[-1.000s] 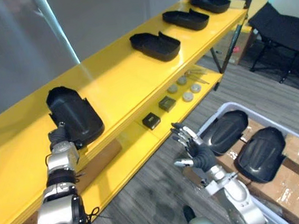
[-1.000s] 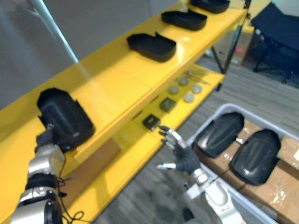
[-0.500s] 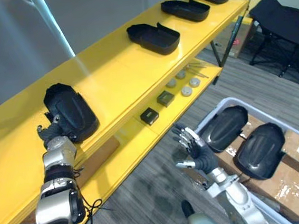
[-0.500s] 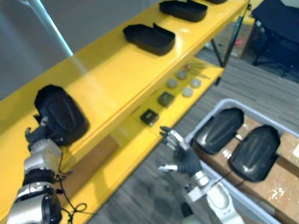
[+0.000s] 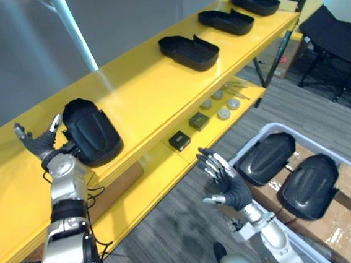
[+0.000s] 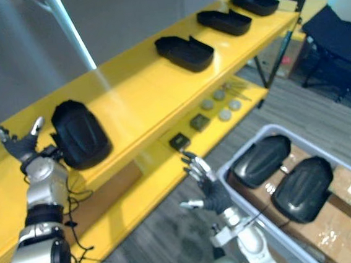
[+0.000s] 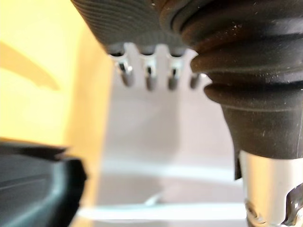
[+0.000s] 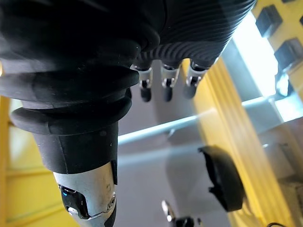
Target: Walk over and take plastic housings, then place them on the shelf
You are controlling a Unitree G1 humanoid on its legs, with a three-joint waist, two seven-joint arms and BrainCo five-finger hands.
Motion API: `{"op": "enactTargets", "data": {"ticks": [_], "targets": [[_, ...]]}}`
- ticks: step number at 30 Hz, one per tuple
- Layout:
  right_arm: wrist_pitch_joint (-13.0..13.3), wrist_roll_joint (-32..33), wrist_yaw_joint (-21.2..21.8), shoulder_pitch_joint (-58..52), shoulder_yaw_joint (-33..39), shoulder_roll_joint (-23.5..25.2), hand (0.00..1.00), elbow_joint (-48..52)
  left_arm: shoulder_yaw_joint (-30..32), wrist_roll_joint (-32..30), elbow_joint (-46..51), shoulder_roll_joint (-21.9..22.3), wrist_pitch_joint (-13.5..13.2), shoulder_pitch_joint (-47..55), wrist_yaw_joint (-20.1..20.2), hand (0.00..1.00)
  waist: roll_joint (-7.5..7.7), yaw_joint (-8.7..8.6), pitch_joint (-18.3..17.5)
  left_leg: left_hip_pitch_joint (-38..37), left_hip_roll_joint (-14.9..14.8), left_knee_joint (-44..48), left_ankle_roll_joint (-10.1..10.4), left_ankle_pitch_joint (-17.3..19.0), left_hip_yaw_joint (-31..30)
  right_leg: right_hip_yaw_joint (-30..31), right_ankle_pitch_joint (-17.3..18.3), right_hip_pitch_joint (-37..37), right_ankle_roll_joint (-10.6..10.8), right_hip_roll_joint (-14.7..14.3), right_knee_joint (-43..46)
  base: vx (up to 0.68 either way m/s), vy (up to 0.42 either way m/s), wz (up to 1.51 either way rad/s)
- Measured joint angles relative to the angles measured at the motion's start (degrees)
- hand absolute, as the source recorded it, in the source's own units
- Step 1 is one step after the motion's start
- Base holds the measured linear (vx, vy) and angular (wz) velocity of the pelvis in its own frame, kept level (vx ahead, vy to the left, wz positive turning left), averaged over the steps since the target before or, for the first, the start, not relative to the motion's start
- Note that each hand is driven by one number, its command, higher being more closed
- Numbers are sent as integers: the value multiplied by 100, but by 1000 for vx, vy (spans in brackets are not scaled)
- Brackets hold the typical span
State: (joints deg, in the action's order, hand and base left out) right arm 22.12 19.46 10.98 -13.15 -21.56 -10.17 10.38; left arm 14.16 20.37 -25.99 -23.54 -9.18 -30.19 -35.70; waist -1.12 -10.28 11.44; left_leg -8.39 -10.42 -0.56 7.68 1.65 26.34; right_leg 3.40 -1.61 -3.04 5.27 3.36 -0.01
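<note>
Left eye view, left hand [image 5: 40, 143] spread (empty), beside housing [image 5: 93, 131]

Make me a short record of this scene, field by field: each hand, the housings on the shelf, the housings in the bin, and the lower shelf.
Left hand: left hand open, fingers spread, beside the nearest housing
Right hand: right hand open, empty, over the floor by the bin
Top shelf: top shelf carries four housings; all hollow side up
Bin: two bin housings, dome up
Lower shelf: lower shelf holds black blocks and grey discs
</note>
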Motion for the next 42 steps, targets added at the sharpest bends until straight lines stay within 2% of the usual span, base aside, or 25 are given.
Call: {"op": "enactTargets", "data": {"ticks": [2, 4, 7, 9, 11, 12, 14, 15, 21, 28, 30, 31, 33, 36, 39, 42], "targets": [[0, -7, -71, -2, 8, 48, 0, -1, -17, -4, 479, 258, -124, 281, 54, 0, 11, 17, -51, -80, 30, -101, -9, -54, -97, -117, 31, -113, -3, 19, -10, -28, -11, 29], [2, -11, -148, 7, 43, 85, 0, -1, -96, -9, 1077, 517, -273, 740, 104, 0, -3, 41, -251, -59, 62, -177, -18, -101, -182, -193, 40, -115, -2, 35, -25, -18, -12, 23], [3, -12, -340, 6, 266, 220, 0, 2, -195, -136, 2399, 1014, -351, 1653, 219, 0, -44, 148, -465, -61, 113, -319, -29, -176, -238, -257, 48, -131, 4, 63, -41, -9, -6, 12], [4, -37, -525, 7, 510, 342, 0, 10, -339, -375, 3436, 1446, -512, 2474, 303, 0, -45, 202, -521, -98, 142, -349, -35, -186, -398, -409, 93, -275, 16, 97, -63, -18, -5, 38], [4, -173, -734, 12, 740, 405, 0, 22, -467, -881, 4172, 1766, -657, 3321, 430, 0, -62, 349, -644, -146, 184, -399, -34, -208, -546, -553, 169, -346, 22, 113, -35, -3, -13, 42], [4, -243, -832, 48, 898, 431, 0, 23, -478, -1170, 4553, 1921, -834, 3804, 496, 0, -68, 449, -725, -131, 193, -400, -32, -220, -655, -660, 189, -406, 16, 123, -51, 5, -15, 31], [4, -306, -967, 96, 1059, 452, 0, 23, -475, -1331, 4778, 1983, -1007, 4087, 611, 0, -74, 566, -808, -50, 213, -408, -39, -236, -810, -819, 223, -419, 24, 136, -53, -35, -23, 35], [3, -461, -1853, 727, 1932, 732, 0, -480, -142, -1162, 4896, 2240, -1666, 4524, 1586, 0, 197, 810, -570, 150, 302, -408, -74, -346, -1163, -1094, 230, -389, 42, 191, -84, -36, -14, 16], [3, -437, -1793, 680, 1997, 752, 0, -479, -149, -1113, 4896, 2332, -1667, 4528, 1599, 0, 207, 800, -563, 151, 298, -408, -73, -346, -1134, -1062, 229, -362, 42, 188, -76, 0, 0, -1], [7, 434, -1230, 240, 2656, 994, 0, -474, -572, -734, 4467, 2435, -1674, 4406, 1706, 0, 221, 780, -481, 298, 337, -443, -111, -376, -1243, -1212, 254, -321, 57, 277, -15, -5, 11, 13], [15, 642, -974, 192, 2877, 1060, 0, -474, -587, -745, 4224, 2432, -1519, 4178, 1628, 0, 234, 642, -446, 397, 428, -449, -169, -372, -1461, -1461, 358, -342, 102, 384, 122, -15, 25, 49], [22, 727, -924, 194, 2914, 1070, 0, -474, -566, -750, 4175, 2425, -1455, 4137, 1582, 0, 234, 641, -446, 399, 450, -449, -203, -353, -1483, -1499, 376, -350, 119, 410, 146, 0, 41, 40], [60, 909, -729, 226, 2917, 1123, 0, -473, -330, -926, 4002, 2426, -1179, 4116, 1299, 0, 238, 648, -446, 407, 521, -450, -245, -330, -1559, -1676, 410, -449, 172, 530, 151, 19, 52, 38], [55, 905, -722, 264, 2817, 1244, 0, -469, 241, -1036, 3881, 2422, -1000, 4274, 900, 0, 249, 726, -453, 455, 590, -450, -285, -307, -1645, -1946, 413, -521, 176, 619, 156, 42, 42, 33], [37, 907, -721, 322, 2642, 1327, 0, -469, 871, -1042, 3655, 2428, -957, 4668, 562, 0, 316, 942, -498, 451, 632, -450, -342, -261, -1646, -2242, 412, -621, 176, 690, 160, 60, 24, 26], [15, 907, -652, 425, 2586, 1355, 0, -477, 1253, -1034, 3376, 2479, -963, 4943, 403, 0, 393, 1001, -563, 452, 654, -447, -375, -270, -1651, -2532, 412, -733, 176, 737, 197, 73, 15, 39]]}}
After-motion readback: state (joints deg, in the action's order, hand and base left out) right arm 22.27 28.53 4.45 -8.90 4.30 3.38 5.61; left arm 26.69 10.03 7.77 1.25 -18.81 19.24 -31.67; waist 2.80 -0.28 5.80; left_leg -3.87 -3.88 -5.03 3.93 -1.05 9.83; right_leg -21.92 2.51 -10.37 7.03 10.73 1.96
